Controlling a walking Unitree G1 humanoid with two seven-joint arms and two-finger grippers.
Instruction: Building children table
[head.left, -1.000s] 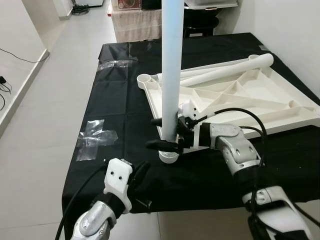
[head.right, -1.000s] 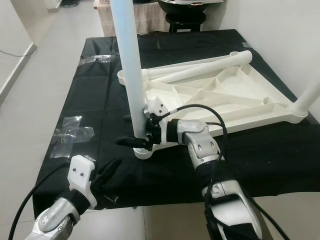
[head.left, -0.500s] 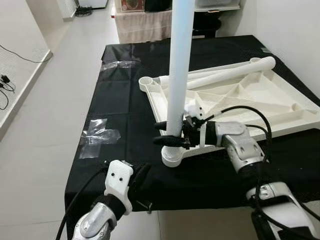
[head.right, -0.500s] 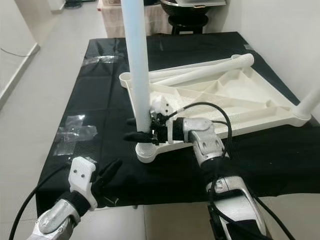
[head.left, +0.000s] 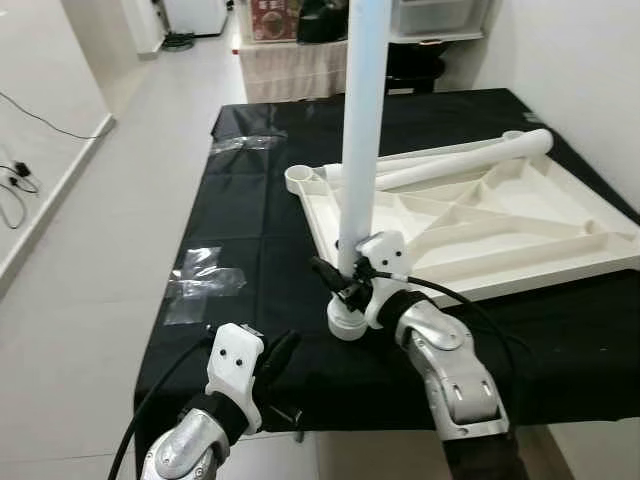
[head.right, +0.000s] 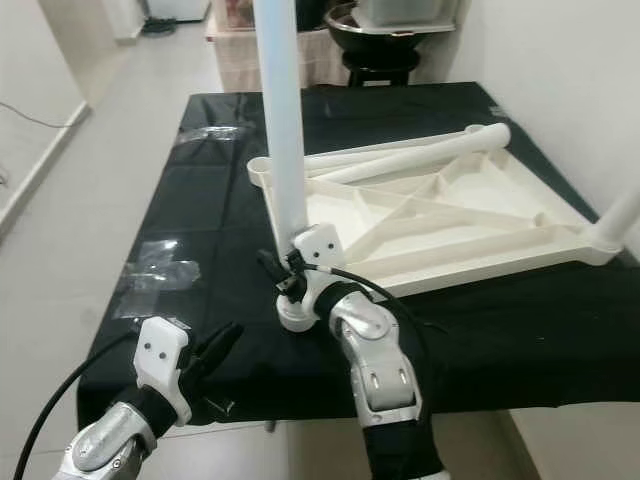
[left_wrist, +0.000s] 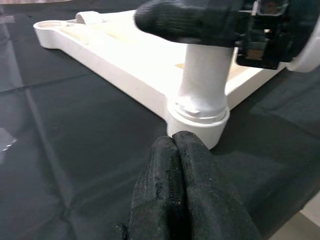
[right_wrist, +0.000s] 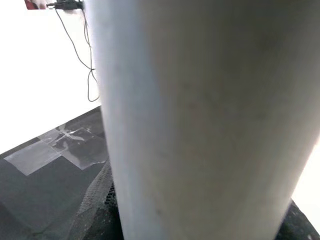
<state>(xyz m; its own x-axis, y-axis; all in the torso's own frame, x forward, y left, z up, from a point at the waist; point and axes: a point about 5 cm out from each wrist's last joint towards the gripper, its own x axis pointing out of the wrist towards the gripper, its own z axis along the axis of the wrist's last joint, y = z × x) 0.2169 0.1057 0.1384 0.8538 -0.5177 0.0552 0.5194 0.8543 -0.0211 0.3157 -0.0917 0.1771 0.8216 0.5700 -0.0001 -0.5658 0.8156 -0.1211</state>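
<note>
The white children's table top (head.left: 520, 215) lies upside down on a table covered in black cloth (head.left: 250, 200). A white leg (head.left: 360, 130) stands upright in its near left corner socket (head.left: 346, 322). My right gripper (head.left: 338, 280) is shut on this leg just above the socket, and in the right wrist view the leg (right_wrist: 200, 115) is very close. My left gripper (head.left: 278, 352) hovers low at the table's front edge, shut and holding nothing. In the left wrist view its fingertips (left_wrist: 174, 142) point at the socket (left_wrist: 200, 117).
Two loose white legs (head.left: 460, 158) lie across the far side of the table top. Another leg (head.right: 622, 212) stands at its right corner. Clear tape patches (head.left: 205, 278) stick to the cloth on the left. Cabinets (head.left: 290, 60) stand behind the table, and open floor (head.left: 90, 230) lies to the left.
The camera has shifted. My right arm has swung from the right side round to the front of the leg, still holding it. The left gripper has stayed low at the front edge.
</note>
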